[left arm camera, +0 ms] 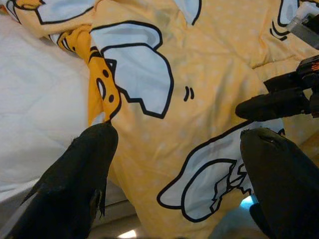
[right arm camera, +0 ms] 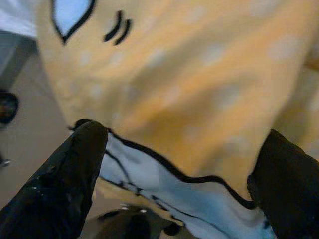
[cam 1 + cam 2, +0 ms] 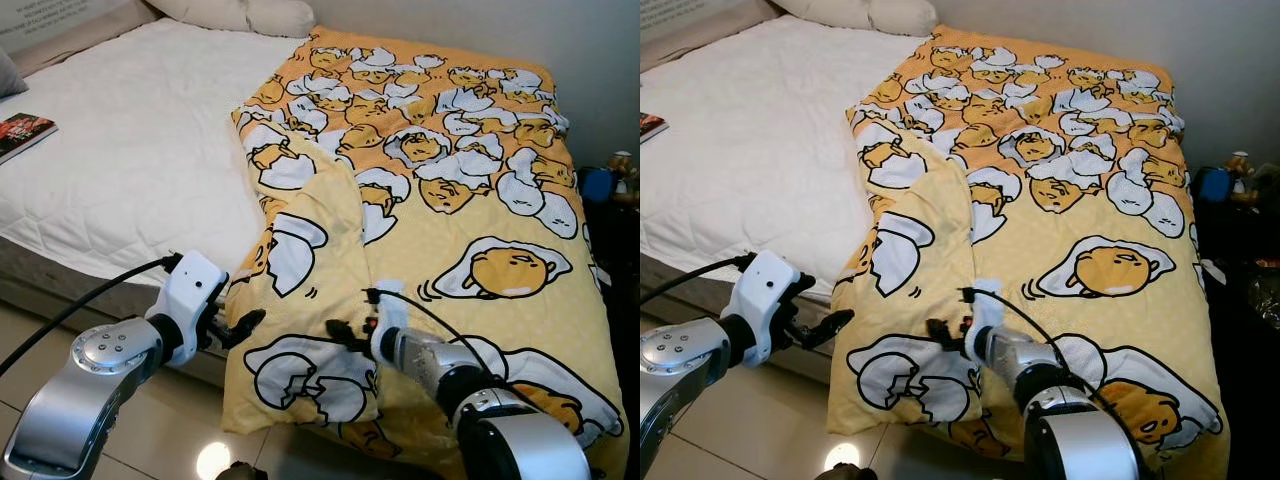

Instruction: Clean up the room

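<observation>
Watching my 2 grippers at the blanket (image 3: 440,200) hem, left gripper (image 3: 243,325) spread, touching nothing, right gripper (image 3: 345,330) spread over fabric, bed (image 3: 130,150) beside.

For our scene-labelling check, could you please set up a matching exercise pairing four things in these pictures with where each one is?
Things:
1. blanket
2. book
3. pillow
4. left claw

Places:
A. near the bed's left edge
B. at the head of the bed
C. spread over the bed's right half
D. beside the blanket's hanging corner

Pairs: 1-C, 2-A, 3-B, 4-D
</observation>
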`<state>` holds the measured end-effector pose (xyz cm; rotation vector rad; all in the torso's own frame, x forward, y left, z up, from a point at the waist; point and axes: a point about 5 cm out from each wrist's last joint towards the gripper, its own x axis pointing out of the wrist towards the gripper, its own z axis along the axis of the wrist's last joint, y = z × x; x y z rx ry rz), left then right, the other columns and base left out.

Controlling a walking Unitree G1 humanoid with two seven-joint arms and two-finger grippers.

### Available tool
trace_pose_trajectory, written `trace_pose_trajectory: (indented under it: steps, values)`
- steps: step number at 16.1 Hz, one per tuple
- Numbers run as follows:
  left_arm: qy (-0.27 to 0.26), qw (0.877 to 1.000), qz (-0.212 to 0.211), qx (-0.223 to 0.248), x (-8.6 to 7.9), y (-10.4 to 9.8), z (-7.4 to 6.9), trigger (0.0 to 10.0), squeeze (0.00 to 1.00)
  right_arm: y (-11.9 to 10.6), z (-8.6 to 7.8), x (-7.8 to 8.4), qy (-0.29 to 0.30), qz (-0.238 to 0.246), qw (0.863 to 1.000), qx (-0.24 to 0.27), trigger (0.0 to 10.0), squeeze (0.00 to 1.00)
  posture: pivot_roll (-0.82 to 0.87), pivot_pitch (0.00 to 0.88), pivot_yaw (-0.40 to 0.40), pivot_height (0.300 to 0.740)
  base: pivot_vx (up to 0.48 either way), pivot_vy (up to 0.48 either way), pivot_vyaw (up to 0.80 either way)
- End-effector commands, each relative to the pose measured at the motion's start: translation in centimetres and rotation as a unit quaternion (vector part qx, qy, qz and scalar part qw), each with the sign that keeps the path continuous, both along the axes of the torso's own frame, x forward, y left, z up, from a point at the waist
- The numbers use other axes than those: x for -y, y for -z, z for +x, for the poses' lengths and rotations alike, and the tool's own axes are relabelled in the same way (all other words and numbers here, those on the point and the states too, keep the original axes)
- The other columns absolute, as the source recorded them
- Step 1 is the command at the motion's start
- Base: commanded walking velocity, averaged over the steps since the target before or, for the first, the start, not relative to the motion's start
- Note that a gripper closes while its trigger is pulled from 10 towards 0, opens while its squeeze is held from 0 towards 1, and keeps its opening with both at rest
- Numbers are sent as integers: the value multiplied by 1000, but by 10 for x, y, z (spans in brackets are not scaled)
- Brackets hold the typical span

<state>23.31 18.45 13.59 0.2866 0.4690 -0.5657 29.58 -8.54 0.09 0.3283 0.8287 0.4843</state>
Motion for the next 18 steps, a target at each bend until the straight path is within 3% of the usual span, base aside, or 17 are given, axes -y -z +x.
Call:
trace_pose_trajectory:
  steps: [1,3,5,6,7,10,13,14,15,18]
  values:
    - [4,1000,0,3,1,-4,-3,10000,0,-5,3,-3,-8,18,1000,1,10000,0,-44,54,-22,740,0,0,0]
    - [0,1000,-3,-2,2,-1,-8,10000,0,-8,4,-7,-17,43,999,7,10000,0,-43,63,-42,740,0,0,0]
    - [0,1000,5,-2,3,0,-9,10000,0,-12,13,7,13,7,999,44,10000,0,-39,78,-63,740,0,0,0]
    - [-9,1000,2,-1,3,-1,-8,10000,0,-14,19,21,40,-36,996,65,10000,0,-39,96,-67,740,0,0,0]
    - [-8,1000,3,-1,3,-1,-9,10000,0,-16,22,33,70,-42,994,68,10000,1000,-41,107,-64,740,0,0,0]
    - [-7,1000,2,-5,3,-2,-14,10000,0,-19,25,48,101,-28,993,61,10000,1000,-37,123,-51,740,0,0,0]
    - [-5,1000,-2,-6,4,-2,-15,10000,0,-15,19,36,63,14,997,34,10000,1000,-42,123,-39,740,0,0,0]
    - [-6,1000,-4,-6,5,-3,-14,10000,0,-16,17,24,39,53,997,27,10000,698,-43,120,-41,740,0,0,0]
    - [-7,1000,-6,-5,7,-3,-14,10000,0,-18,15,15,12,84,996,24,10000,0,-48,117,-42,740,0,0,0]
    - [-3,1000,-9,-3,11,-3,-13,10000,0,-22,11,0,-40,134,990,17,10000,0,-51,110,-50,740,0,0,0]
